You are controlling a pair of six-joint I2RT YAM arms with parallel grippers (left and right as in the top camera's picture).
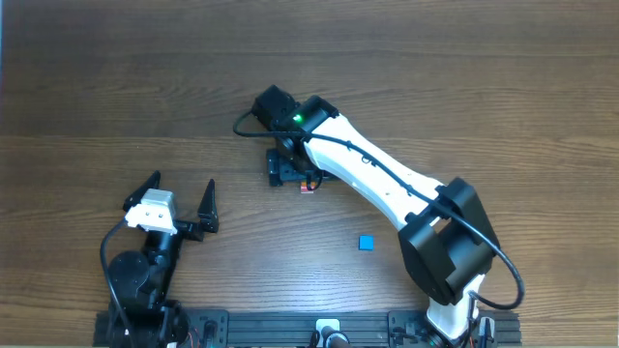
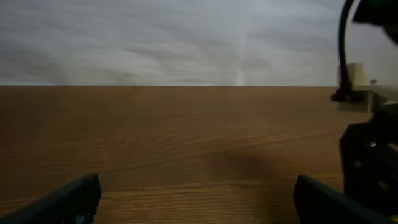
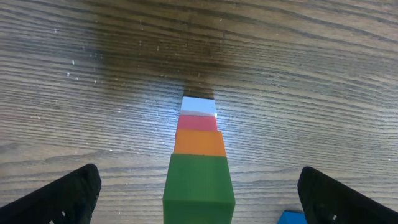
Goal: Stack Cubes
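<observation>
Green-topped cube stack (image 3: 199,146) beneath spread right claw (image 3: 199,198), blue cube (image 3: 291,218) nearby

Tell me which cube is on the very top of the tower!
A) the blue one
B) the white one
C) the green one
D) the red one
C: in the right wrist view the green cube sits closest to the camera, above the orange cube, red cube and white cube. The blue cube lies apart on the table.
</observation>
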